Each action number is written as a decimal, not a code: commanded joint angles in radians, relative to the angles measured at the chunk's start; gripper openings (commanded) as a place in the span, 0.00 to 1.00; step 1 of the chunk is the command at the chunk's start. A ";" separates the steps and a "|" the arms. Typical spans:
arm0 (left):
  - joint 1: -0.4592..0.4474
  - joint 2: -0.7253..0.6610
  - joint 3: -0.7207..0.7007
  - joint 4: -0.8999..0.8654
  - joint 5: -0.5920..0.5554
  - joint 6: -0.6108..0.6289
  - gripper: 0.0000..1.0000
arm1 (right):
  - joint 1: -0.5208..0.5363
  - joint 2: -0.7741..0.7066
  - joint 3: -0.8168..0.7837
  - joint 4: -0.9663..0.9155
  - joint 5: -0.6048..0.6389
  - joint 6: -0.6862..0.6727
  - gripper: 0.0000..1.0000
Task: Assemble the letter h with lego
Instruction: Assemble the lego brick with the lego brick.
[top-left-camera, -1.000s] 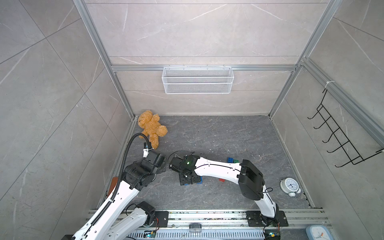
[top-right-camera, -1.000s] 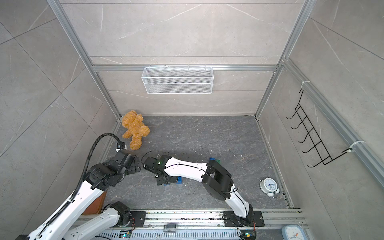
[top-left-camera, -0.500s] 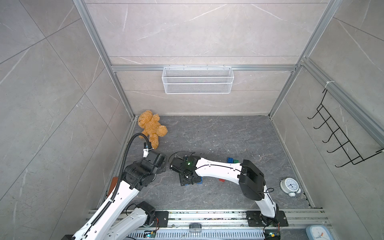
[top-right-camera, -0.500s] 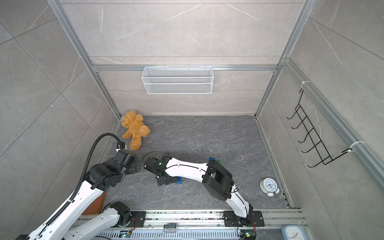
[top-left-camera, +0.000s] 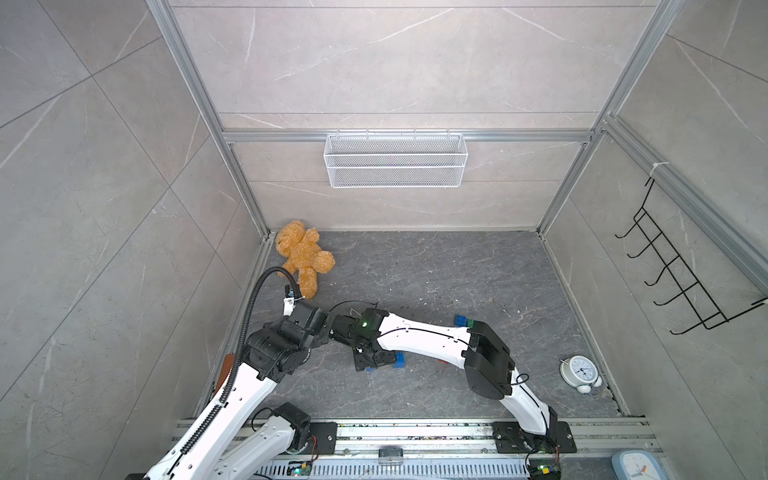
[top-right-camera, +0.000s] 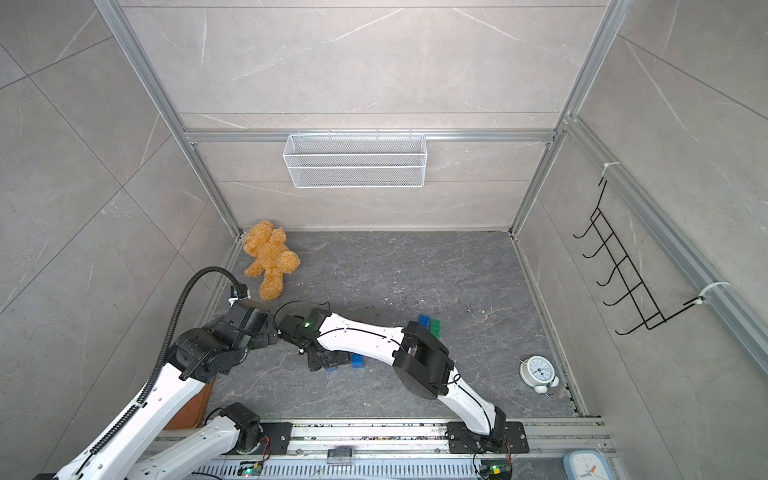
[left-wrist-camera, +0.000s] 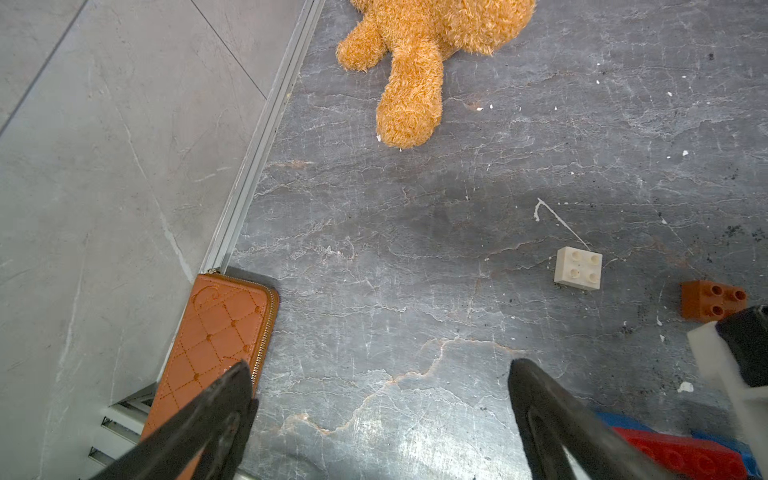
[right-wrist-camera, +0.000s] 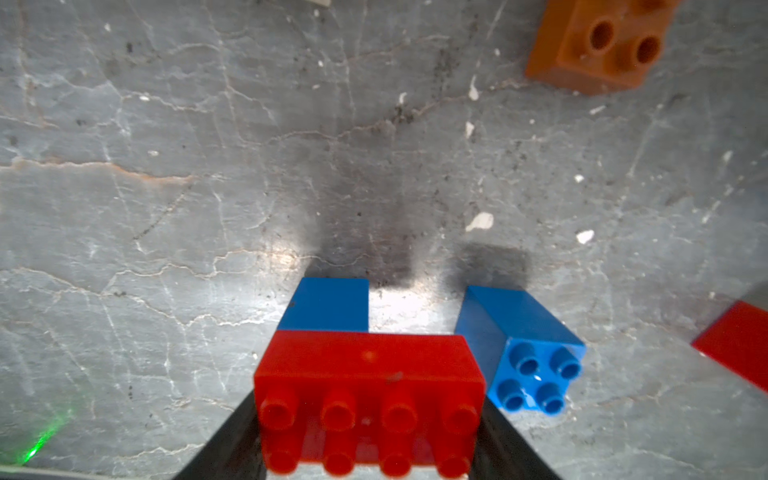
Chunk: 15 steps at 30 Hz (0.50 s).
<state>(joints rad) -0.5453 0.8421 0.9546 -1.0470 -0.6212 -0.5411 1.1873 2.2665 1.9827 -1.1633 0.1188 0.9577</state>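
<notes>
Red lego brick (right-wrist-camera: 370, 390) in right gripper's (right-wrist-camera: 371, 440) grip

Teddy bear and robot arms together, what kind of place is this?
Probably a robot test booth: tiled walls in an aluminium frame, a left arm and right arm bolted to a front rail, and props like the teddy bear and alarm clock.
</notes>
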 joint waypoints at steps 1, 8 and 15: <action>-0.005 -0.014 0.002 0.019 0.001 0.009 0.98 | 0.000 -0.051 0.000 -0.015 0.023 0.037 0.00; -0.004 -0.074 0.010 -0.001 -0.057 -0.021 0.98 | -0.010 -0.151 -0.084 0.023 0.046 0.029 0.00; 0.007 -0.156 0.009 -0.019 -0.126 -0.058 0.99 | -0.031 -0.230 -0.184 0.074 0.049 0.017 0.00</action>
<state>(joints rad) -0.5446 0.7097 0.9546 -1.0485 -0.6849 -0.5724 1.1656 2.0701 1.8305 -1.1088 0.1425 0.9726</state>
